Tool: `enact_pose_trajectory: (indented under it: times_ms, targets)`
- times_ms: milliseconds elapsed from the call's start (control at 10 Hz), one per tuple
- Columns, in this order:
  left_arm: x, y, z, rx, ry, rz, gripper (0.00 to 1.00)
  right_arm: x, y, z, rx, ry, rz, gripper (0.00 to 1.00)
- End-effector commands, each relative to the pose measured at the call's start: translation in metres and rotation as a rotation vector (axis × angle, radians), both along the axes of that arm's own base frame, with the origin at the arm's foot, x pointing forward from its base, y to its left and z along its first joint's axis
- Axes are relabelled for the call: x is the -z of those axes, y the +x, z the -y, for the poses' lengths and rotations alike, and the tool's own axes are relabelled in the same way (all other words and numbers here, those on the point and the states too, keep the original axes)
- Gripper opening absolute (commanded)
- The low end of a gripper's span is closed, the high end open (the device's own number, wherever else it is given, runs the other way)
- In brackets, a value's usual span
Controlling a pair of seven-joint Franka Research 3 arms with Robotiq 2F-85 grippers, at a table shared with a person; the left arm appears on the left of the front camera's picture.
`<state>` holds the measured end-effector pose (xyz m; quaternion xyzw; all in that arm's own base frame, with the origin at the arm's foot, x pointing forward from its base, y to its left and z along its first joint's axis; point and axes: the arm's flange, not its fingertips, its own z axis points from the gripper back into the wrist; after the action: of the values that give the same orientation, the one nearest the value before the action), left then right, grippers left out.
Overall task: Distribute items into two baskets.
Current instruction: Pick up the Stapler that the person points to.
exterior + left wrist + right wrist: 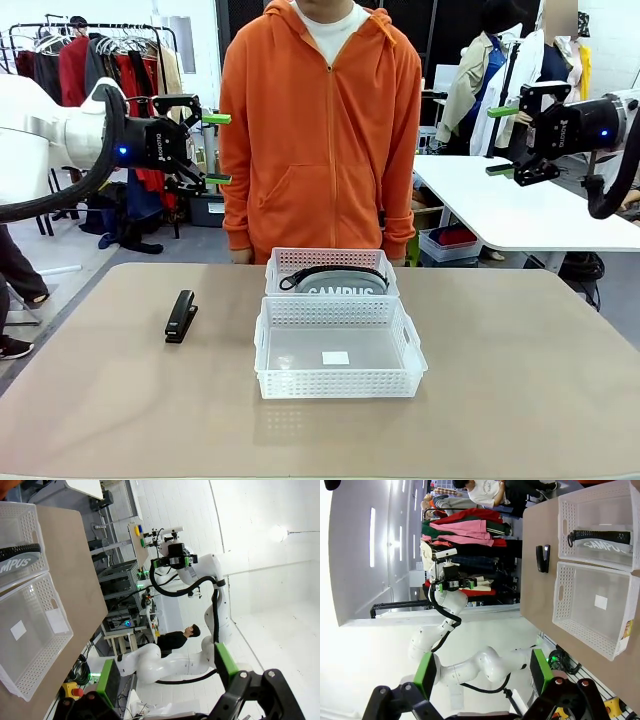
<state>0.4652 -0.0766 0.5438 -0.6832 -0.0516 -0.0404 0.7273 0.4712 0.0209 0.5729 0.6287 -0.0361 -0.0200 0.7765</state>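
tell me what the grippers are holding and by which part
Nothing is held: the left gripper and right gripper are open and empty. The stapler lies on the table, the pencil case in the far basket.

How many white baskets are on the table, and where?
2. The near basket stands at the middle of the table, with no item inside. The far basket sits directly behind it, toward the person, with the pencil case inside. None appears hidden.
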Motion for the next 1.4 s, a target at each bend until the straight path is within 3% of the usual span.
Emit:
enact_pose_trajectory:
  times_ms: [0, 1300]
  targets:
    - [-0.0011, -0.0017, 0.0000, 0.000, -0.002, 0.002, 1.00, -0.0037, -0.0008, 0.0006, 0.001, -0.002, 0.009, 1.00]
    - [-0.0011, -0.0017, 0.0000, 0.000, -0.002, 0.002, 1.00, -0.0037, -0.0008, 0.0006, 0.001, -0.002, 0.009, 1.00]
